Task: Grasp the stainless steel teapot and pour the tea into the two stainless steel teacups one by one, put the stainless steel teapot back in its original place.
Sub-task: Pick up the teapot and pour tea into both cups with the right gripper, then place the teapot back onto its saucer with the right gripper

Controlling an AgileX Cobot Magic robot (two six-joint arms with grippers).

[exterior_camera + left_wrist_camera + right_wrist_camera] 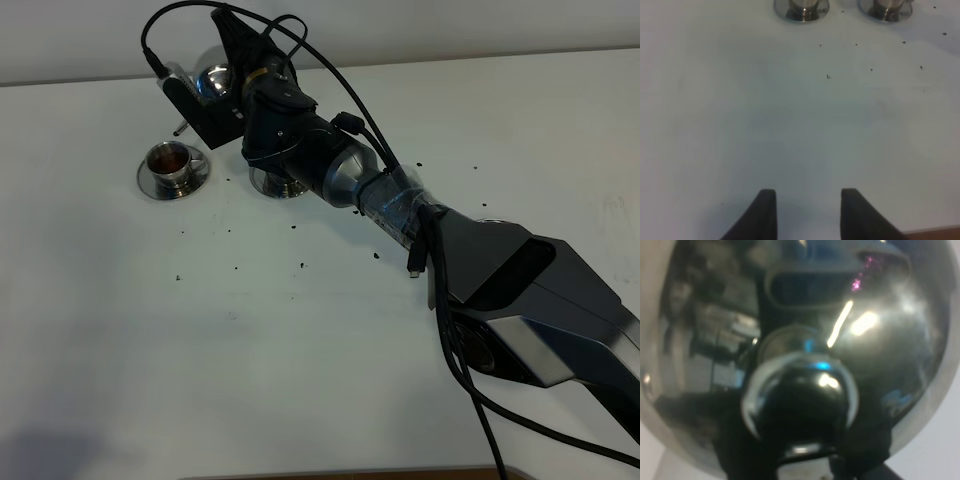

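The right gripper (pixel 232 75) holds up the shiny domed stainless steel teapot (pixel 215 80) at upper left, the tea-filled steel teacup (pixel 168 162) just below; carry on pouring, then put the teapot back; left gripper (pixel 808 212) idles open.

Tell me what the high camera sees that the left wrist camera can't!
Only the high view shows the right arm at the stainless steel teapot, and dark tea inside the left teacup. Only the left wrist view shows the left gripper, open over bare table. Both show the two cup saucers and the dark specks.
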